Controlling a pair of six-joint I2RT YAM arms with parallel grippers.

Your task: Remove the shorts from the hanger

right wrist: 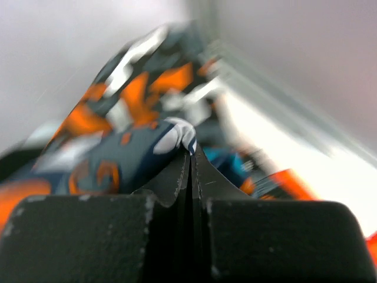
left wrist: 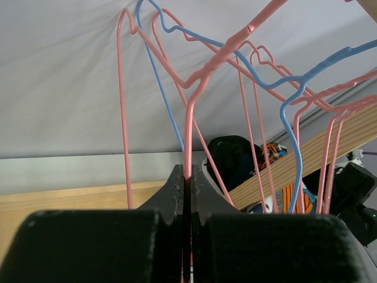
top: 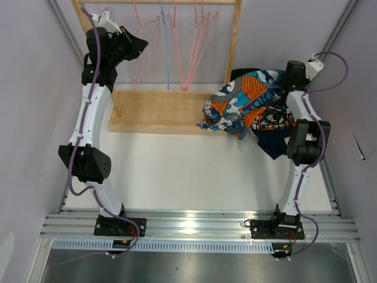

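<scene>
Left wrist view: left gripper [left wrist: 187, 174] clamps one pink hanger [left wrist: 188, 130], one blue hanger [left wrist: 161, 88] beyond; right gripper [right wrist: 189, 154] pinches one printed shorts [right wrist: 118, 153].

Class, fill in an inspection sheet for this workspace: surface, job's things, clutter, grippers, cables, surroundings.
Surface: white table; a wooden rack base stands at its far side.
Job's things: shorts lie piled at the base's right end, off the hangers; the hangers are pink with one blue and carry nothing.
Clutter: nothing seen.
Grippers: left gripper is shut on a pink hanger wire; right gripper is shut on a fold of printed shorts.
Cables: purple cables run along both arms.
Surroundings: grey walls on both sides; a metal rail at the near edge.
</scene>
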